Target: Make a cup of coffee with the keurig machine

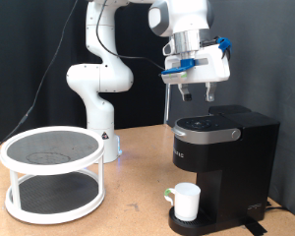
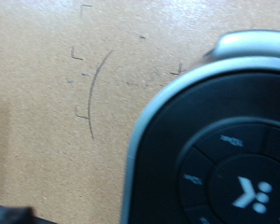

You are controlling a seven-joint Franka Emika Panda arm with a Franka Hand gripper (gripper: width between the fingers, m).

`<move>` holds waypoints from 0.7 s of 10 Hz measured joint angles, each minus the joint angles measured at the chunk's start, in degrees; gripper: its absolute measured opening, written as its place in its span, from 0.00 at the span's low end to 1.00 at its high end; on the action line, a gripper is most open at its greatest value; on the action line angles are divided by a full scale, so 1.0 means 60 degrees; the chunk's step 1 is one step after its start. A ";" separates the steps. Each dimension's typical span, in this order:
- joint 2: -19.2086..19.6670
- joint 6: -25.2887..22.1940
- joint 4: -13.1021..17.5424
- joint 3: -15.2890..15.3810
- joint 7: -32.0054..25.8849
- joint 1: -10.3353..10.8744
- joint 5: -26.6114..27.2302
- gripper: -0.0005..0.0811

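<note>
The black keurig machine [image 1: 219,157] stands on the wooden table at the exterior view's right, its rounded lid down. The small white cup [image 1: 186,201] sits on the machine's round drip base, under the spout. My gripper [image 1: 196,95] hangs just above the lid's top, fingers pointing down with a gap between them and nothing held. The wrist view shows the machine's lid [image 2: 219,149] from above, with silver trim and round button panel; the fingertips just show at the left edge.
A white two-tier round rack [image 1: 51,172] with dark mesh shelves stands at the exterior view's left. The arm's white base [image 1: 100,108] rises behind it. Bare wooden tabletop [image 2: 56,103] with faint pencil marks lies beside the machine.
</note>
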 joint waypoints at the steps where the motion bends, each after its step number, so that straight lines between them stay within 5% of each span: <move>1: 0.0100 0.0224 -0.0016 0.0008 0.0081 0.0000 -0.0101 0.58; 2: 0.0218 0.0398 -0.0036 0.0017 0.0107 0.0000 -0.0124 0.58; 4: 0.0443 0.0599 -0.0090 0.0067 0.0082 0.0009 -0.0041 0.19; 7: 0.0633 0.0828 -0.0354 0.0146 -0.0241 0.0135 0.0334 0.07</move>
